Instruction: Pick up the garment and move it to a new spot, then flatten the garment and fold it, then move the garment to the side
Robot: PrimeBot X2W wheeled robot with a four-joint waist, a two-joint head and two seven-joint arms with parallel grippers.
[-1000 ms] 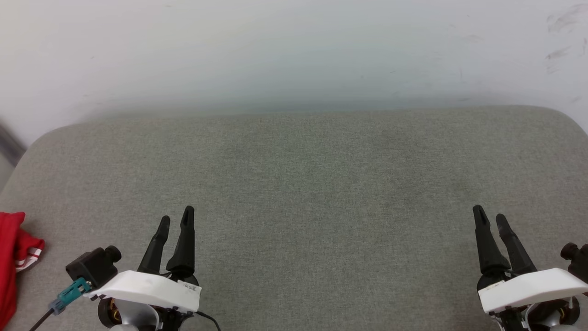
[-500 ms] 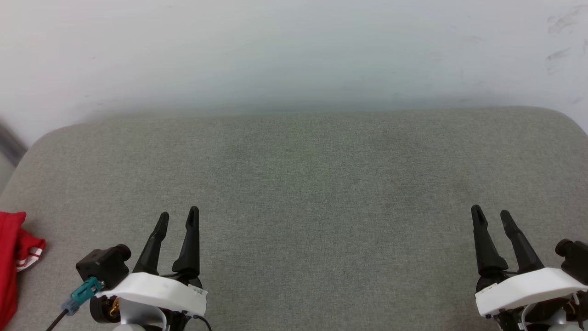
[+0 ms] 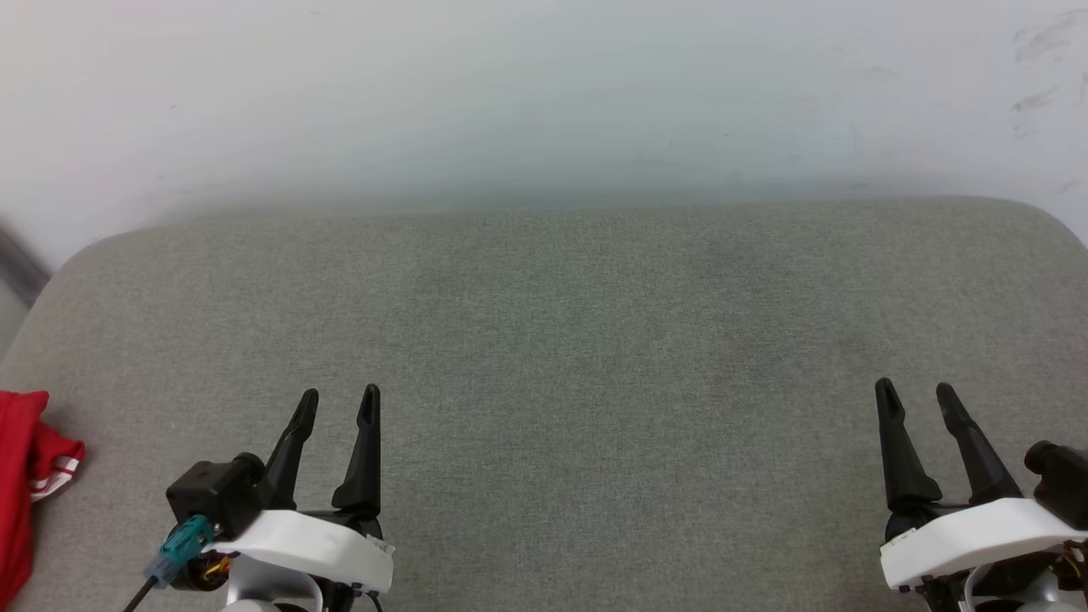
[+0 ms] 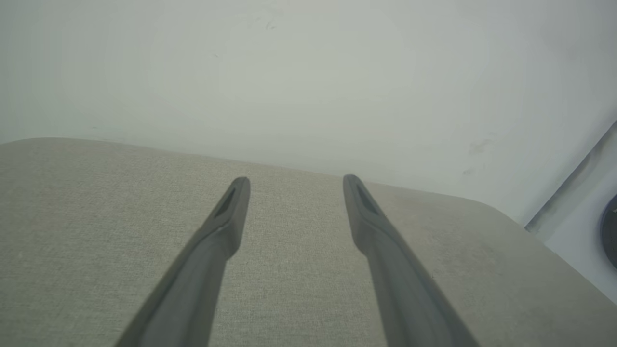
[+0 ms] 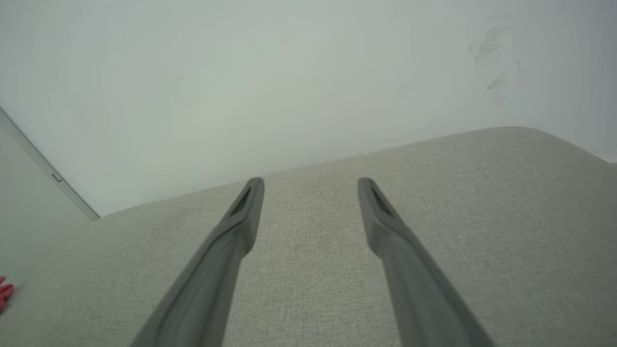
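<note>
Head view: nearest me, my left hand (image 3: 340,393) and right hand (image 3: 915,387) are both spread wide, holding nothing, over the grey cushion (image 3: 595,323). The red shirt (image 3: 21,476) lies bunched at the cushion's left edge, well apart from my left hand. Beyond the cushion stands a pale wall (image 3: 544,102).

Wide grey woven-fabric cushion (image 3: 595,323), flat, rounded at both far corners, set right against a pale wall (image 3: 544,93). Dark scuff marks (image 3: 1041,51) high on the wall at the right of the head view. Grey strip (image 3: 15,263) slanting down the wall just past the cushion's far left corner. Part of a dark round thing (image 4: 611,231) at the left wrist view's right edge, too cut off to identify.
</note>
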